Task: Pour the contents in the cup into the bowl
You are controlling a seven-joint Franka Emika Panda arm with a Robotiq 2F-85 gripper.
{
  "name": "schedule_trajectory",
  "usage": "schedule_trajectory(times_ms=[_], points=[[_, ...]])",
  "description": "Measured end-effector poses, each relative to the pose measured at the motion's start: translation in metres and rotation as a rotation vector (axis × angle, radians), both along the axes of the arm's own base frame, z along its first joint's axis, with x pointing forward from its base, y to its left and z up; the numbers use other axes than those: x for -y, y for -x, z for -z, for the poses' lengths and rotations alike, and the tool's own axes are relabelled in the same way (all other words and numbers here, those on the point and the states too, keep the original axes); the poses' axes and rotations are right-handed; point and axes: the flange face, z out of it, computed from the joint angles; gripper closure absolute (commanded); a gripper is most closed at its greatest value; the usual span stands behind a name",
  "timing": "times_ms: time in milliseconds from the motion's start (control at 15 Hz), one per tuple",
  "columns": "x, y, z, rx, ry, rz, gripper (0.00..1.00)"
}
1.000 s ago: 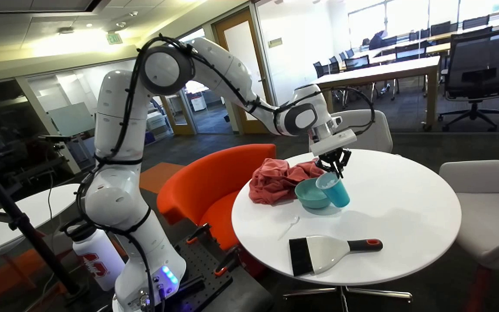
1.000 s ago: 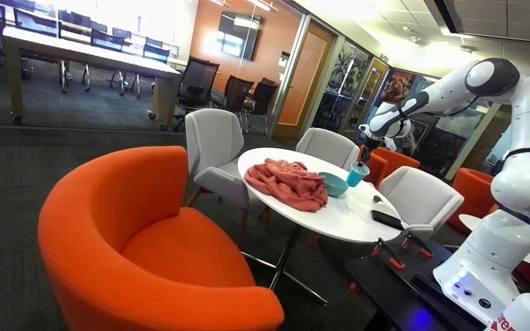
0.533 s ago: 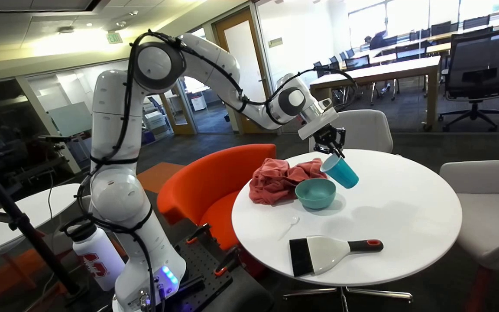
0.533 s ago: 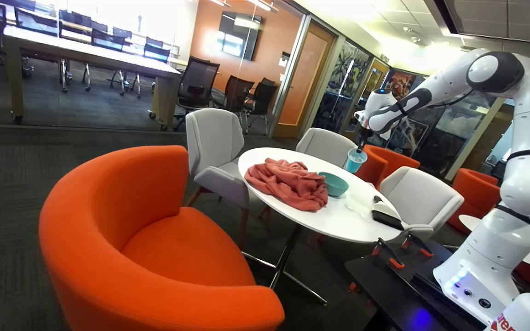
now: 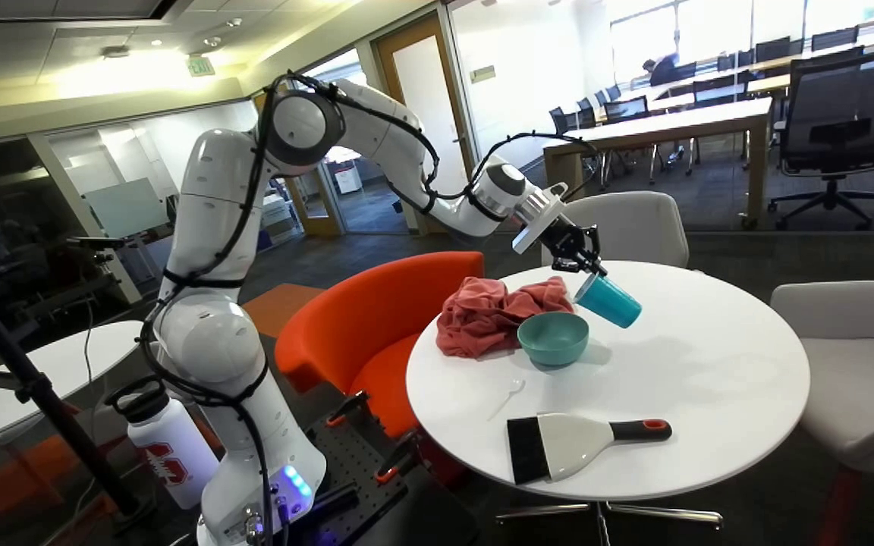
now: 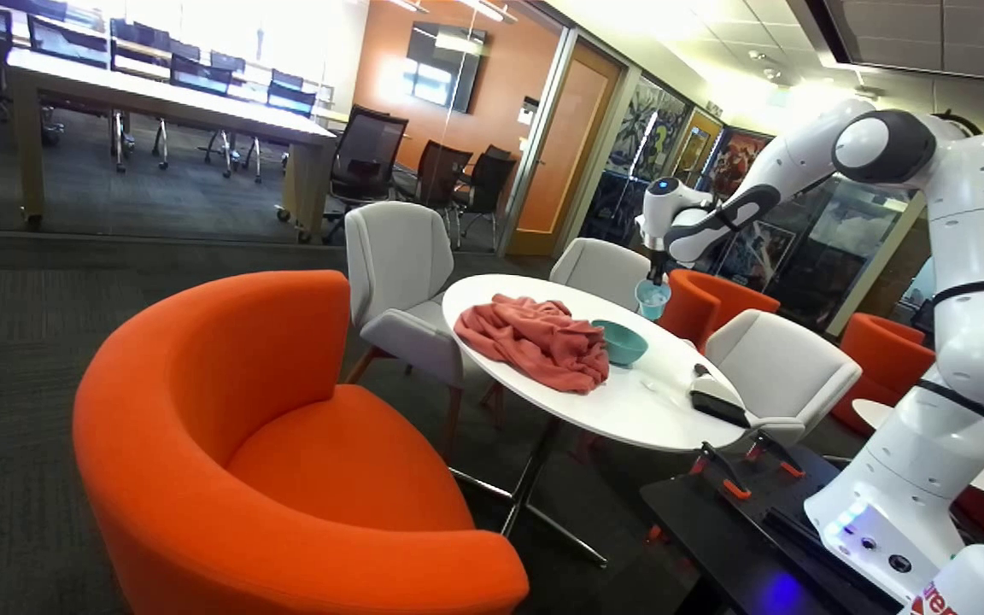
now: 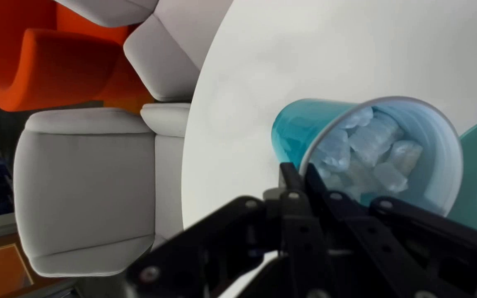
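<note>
Now, your fingers (image 7: pixel 291 181) pinch the tilted cup (image 5: pixel 608 301) only by its rim (image 7: pixel 402 98), right of centre in an exterior view, and with the bowl (image 5: pixel 553 338) lower left of it, tipping further here could twist that slim grip or send translucent chunks (image 7: pixel 373 140) onto the table (image 5: pixel 710 371).

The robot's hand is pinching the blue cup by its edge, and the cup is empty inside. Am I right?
Not quite: the blue cup isn't empty. The wrist view shows pale, ice-like chunks inside. The hand is indeed pinching it by its edge.
</note>
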Motion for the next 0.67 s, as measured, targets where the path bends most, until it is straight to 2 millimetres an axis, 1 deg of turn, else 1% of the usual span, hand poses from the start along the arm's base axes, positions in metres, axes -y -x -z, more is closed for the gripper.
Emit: schedule_trajectory(times_ms=[67,133,267,400,533,600,667], points=[[-0.007,-0.001,0.010,-0.019,0.012,0.004,0.99],[-0.015,-0.002,0.021,-0.042,0.017,0.001,0.94],[-0.030,-0.002,0.037,-0.078,0.012,-0.008,0.94],[-0.034,-0.003,0.042,-0.085,0.010,-0.014,0.94],[-0.032,-0.003,0.041,-0.083,0.010,-0.012,0.94],[-0.031,-0.003,0.041,-0.082,0.011,-0.010,0.99],[-0.029,-0.003,0.041,-0.081,0.011,-0.008,0.99]])
